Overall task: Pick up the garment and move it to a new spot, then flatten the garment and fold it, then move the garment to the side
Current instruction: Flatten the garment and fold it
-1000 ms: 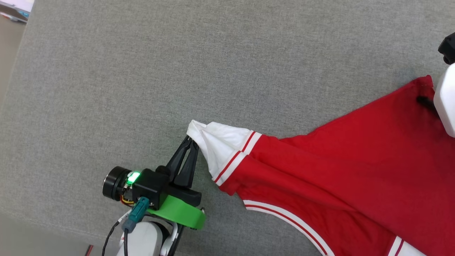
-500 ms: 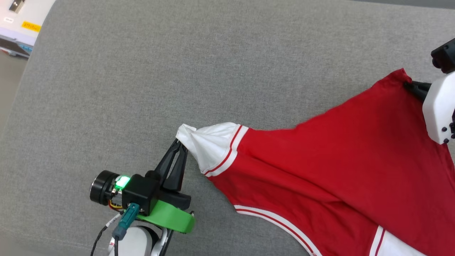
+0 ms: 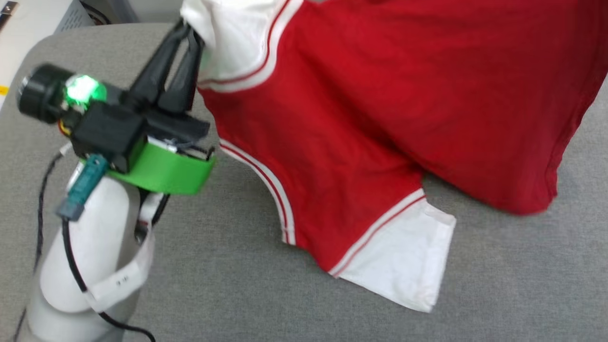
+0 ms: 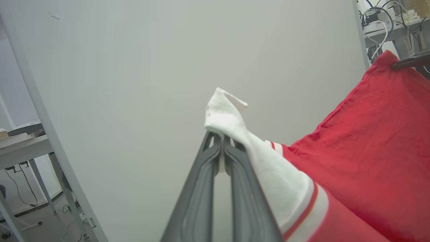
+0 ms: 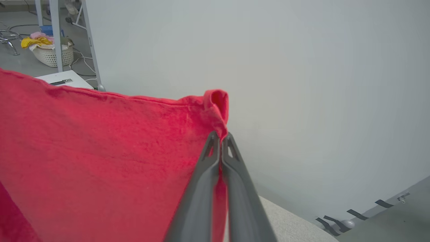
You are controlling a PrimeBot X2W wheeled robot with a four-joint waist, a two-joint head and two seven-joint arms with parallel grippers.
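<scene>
The garment (image 3: pixel 361 104), red with white sleeves and red-white trim, hangs stretched between my two grippers. Its lower white sleeve (image 3: pixel 403 256) and part of the red body rest on the grey surface. My left gripper (image 3: pixel 190 40) is shut on the tip of the upper white sleeve (image 4: pixel 231 117), as the left wrist view confirms at the gripper (image 4: pixel 221 139). My right gripper (image 5: pixel 220 136) is shut on a red hem corner (image 5: pixel 216 99). The right gripper's dark finger (image 4: pixel 410 62) also shows far off in the left wrist view. The letters and number are hidden.
The grey padded surface (image 3: pixel 237 285) lies under the garment, with its rounded corner at the upper left. A white unit (image 3: pixel 28 28) stands beyond that corner. A basket of clothes (image 5: pixel 50 50) sits on the floor, and a cluttered desk (image 4: pixel 393 23) stands further off.
Both grippers have risen and lifted the garment's upper edge off the surface. The head camera has also shifted, so the right arm has left its view.
</scene>
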